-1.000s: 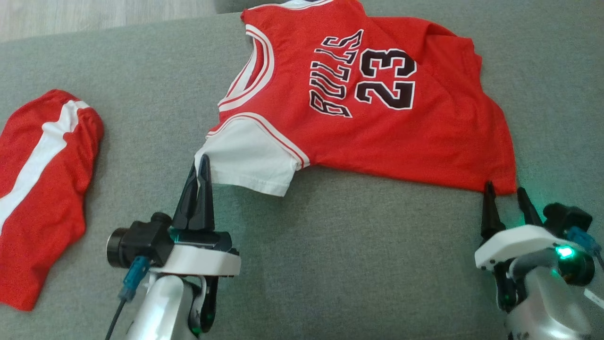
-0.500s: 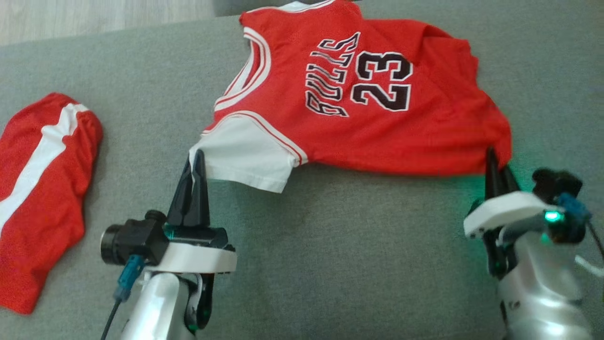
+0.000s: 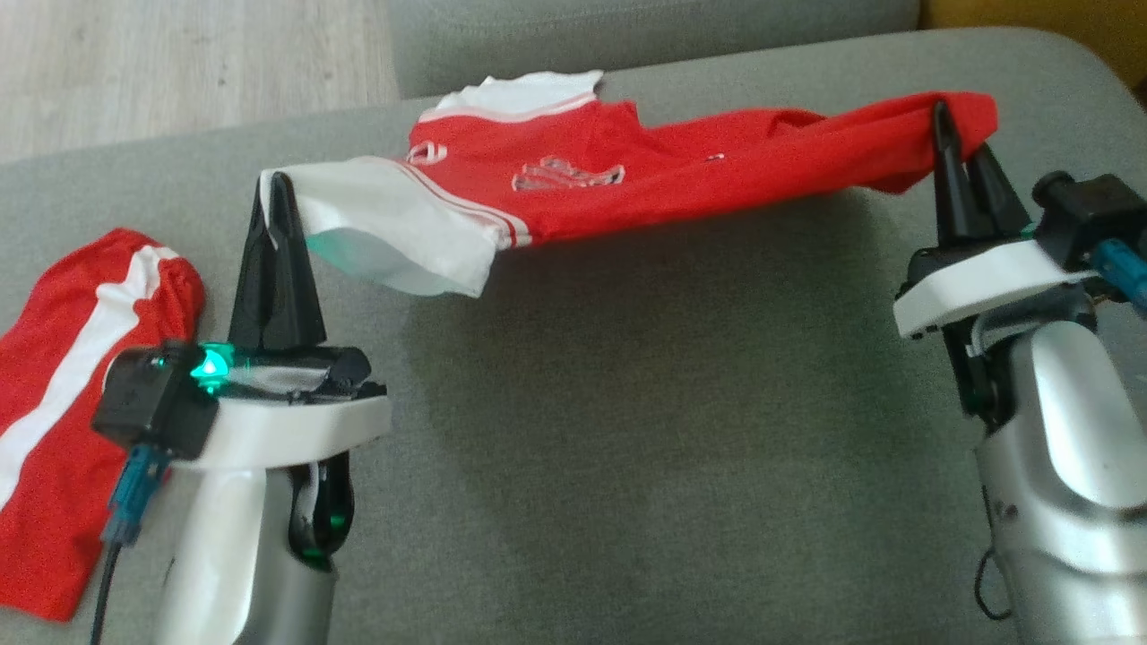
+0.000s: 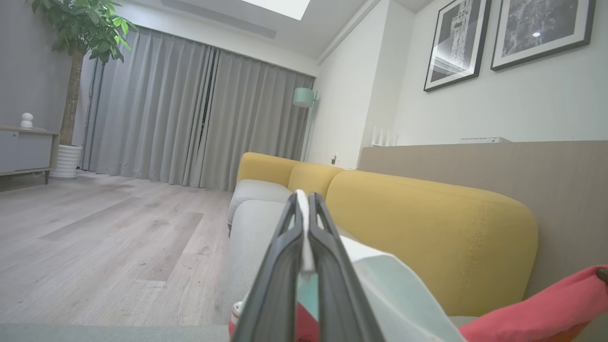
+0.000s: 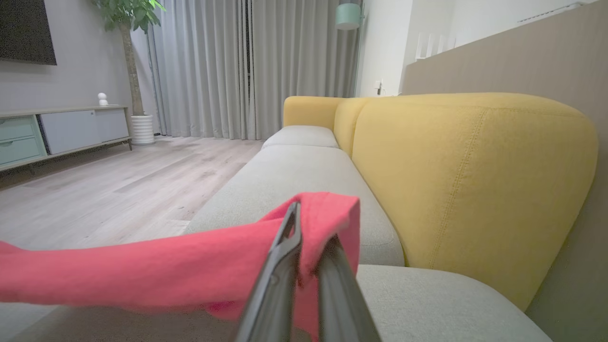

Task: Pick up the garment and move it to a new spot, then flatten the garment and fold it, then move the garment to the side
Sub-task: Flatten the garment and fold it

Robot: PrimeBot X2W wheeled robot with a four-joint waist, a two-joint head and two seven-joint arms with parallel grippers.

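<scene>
- The red basketball jersey [image 3: 681, 166] was up in the air over the grey sofa seat [image 3: 627, 430].
- It stretched from left to right, with one gripper at each end.
- Its long side ran across the sofa, and the middle sagged a little.
- The left gripper [image 3: 273, 193] was closed tight on the edge of the white sleeve [image 3: 394, 233], at the jersey's left end.
- In the left wrist view, a thin strip of white cloth sat between its two dark fingers.
- The right gripper [image 3: 961, 130] was closed on the red bottom corner, at the jersey's right end.
- In the right wrist view, red cloth folded over its fingertips.
- The right end was held farther away than the left end, so the jersey lay at a slant.
- The far edge of the jersey hung low, and I could not tell if it touched the sofa.
- The red shorts [image 3: 81, 385] with a white stripe lay flat on the sofa at the near left, well apart from the jersey.
- I think the job was at the first step, carrying the jersey to a new spot.
- Both arms would likely need to move together, or the cloth could slip out or bunch up.
</scene>
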